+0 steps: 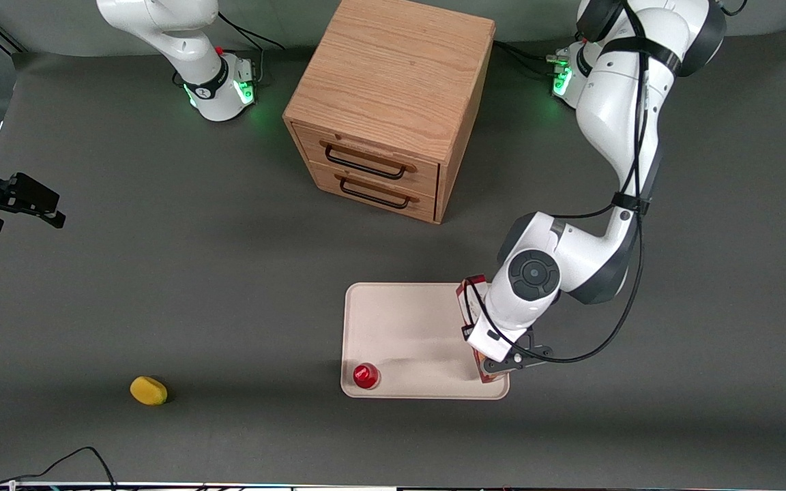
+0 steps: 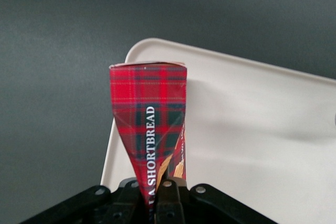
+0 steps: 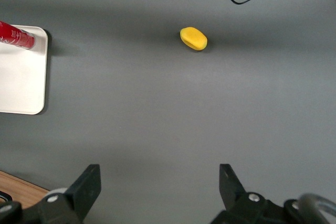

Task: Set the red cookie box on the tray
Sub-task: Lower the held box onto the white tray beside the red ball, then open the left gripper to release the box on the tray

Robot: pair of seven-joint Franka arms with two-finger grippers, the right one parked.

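We see the hand (image 2: pixel 157 195) clamped on the red cookie box (image 2: pixel 148 124) over the tray (image 1: pixel 400 320), at its 3 o'clock edge. Lowering and release remain, we judge.

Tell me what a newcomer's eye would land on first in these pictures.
First, the left gripper, shut on the long dark-red tartan cookie box and holding it over the edge of the pale pinkish-beige tray at the working arm's end. Next, the tall wooden two-drawer cabinet, farther from the front camera than the tray. Then the small red round object on the tray's near corner, and a yellow rounded object toward the parked arm's end.
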